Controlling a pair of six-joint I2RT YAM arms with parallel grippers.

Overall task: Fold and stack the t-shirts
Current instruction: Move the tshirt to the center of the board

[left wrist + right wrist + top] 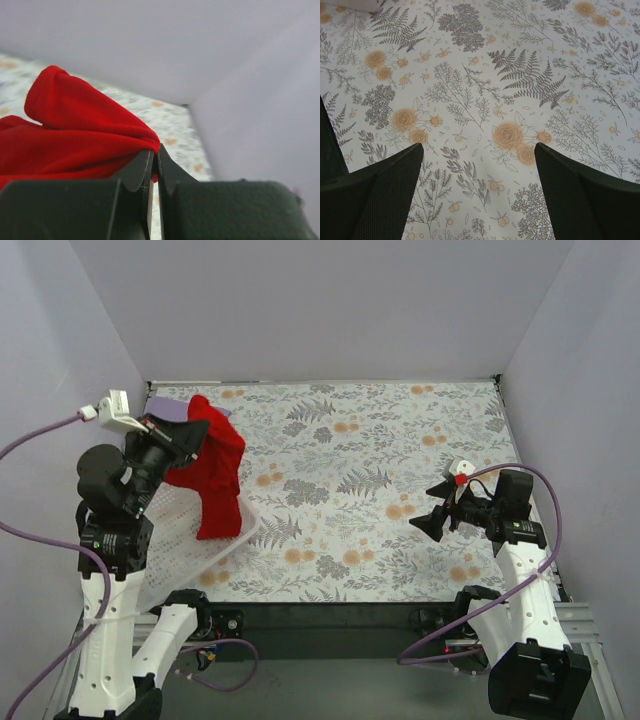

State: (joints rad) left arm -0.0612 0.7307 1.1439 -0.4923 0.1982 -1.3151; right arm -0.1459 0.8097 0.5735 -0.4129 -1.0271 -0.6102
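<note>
**Q:** Left end effector (155, 152) state?
**A:** Jaws pinched together on a fold of the red t-shirt (216, 478), which hangs at 9 o'clock over the white basket (190, 545).
**Q:** Right end effector (478, 150)?
**A:** Jaws spread wide, holding nothing, above the tablecloth (470, 75) at 3 o'clock.
**Q:** Obscured items?
**A:** The lavender t-shirt (162, 406) shows only an edge at 10 o'clock, behind the red one.

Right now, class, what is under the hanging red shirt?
A white basket, its far part covered by the red shirt. A strip of purple shirt shows behind; the rest is hidden.
</note>
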